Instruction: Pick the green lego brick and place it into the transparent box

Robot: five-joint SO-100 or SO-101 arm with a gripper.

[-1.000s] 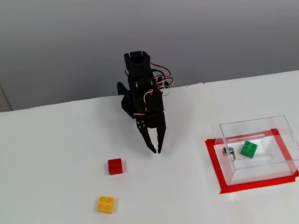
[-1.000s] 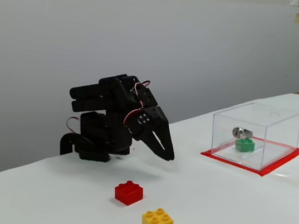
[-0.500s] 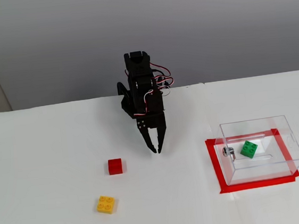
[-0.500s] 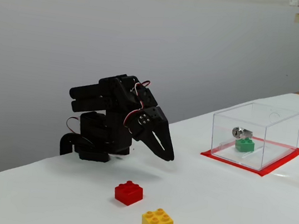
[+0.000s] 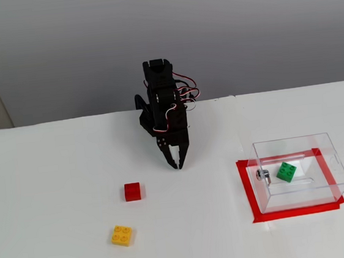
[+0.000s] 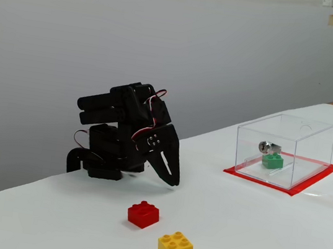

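Observation:
The green lego brick [image 5: 286,171] lies tilted inside the transparent box [image 5: 332,155], near its small metal fitting [image 5: 263,175]. In both fixed views the brick [image 6: 272,160] shows through the clear walls of the box [image 6: 304,145]. My black gripper [image 5: 177,164] is folded back near the arm's base, well left of the box, pointing down just above the table. Its jaws are together and hold nothing; it also shows in a fixed view [image 6: 174,181].
The box stands on a red taped rectangle [image 5: 250,198]. A red brick [image 5: 132,191] and a yellow four-stud brick [image 5: 122,234] lie on the white table in front of the arm. A grey wall stands behind the table.

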